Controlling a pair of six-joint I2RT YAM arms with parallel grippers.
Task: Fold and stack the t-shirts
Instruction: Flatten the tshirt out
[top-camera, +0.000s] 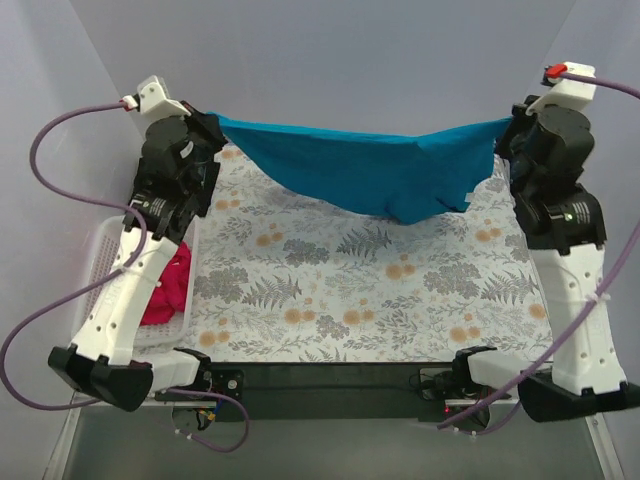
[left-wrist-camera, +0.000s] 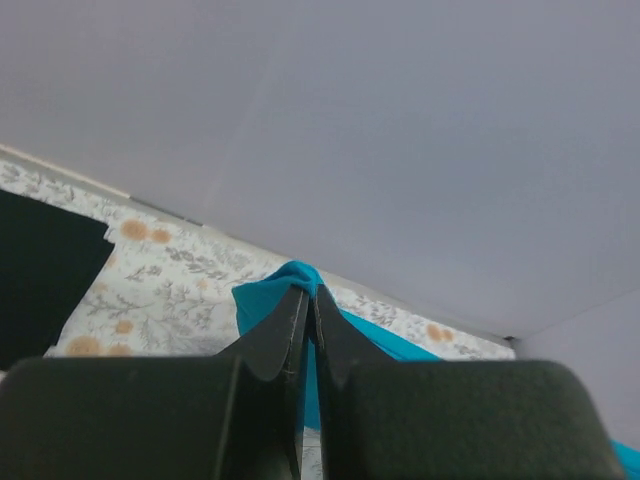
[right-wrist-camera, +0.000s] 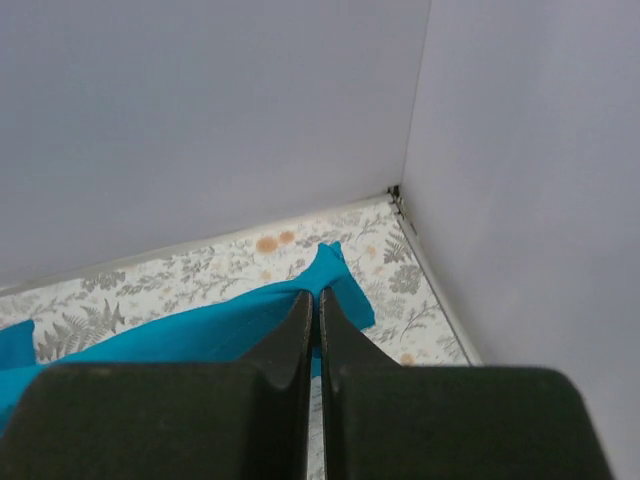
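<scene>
The teal-blue t-shirt (top-camera: 370, 170) hangs stretched in the air over the far half of the table, sagging in the middle with a fold drooping toward the right. My left gripper (top-camera: 214, 130) is shut on its left end, and teal cloth (left-wrist-camera: 262, 300) bunches round the closed tips (left-wrist-camera: 310, 292). My right gripper (top-camera: 504, 136) is shut on the right end, where a teal corner (right-wrist-camera: 335, 270) pokes out past the tips (right-wrist-camera: 314, 296). The magenta-pink t-shirt (top-camera: 170, 285) lies crumpled in the basket at the left. A flat black shape (left-wrist-camera: 45, 270) lies on the covering; I cannot tell whether it is the black t-shirt.
A white mesh basket (top-camera: 100, 250) stands at the table's left edge, partly under my left arm. The floral table covering (top-camera: 350, 280) spreads below the hanging shirt. Grey walls close in the back and both sides, with a corner (right-wrist-camera: 395, 190) near my right gripper.
</scene>
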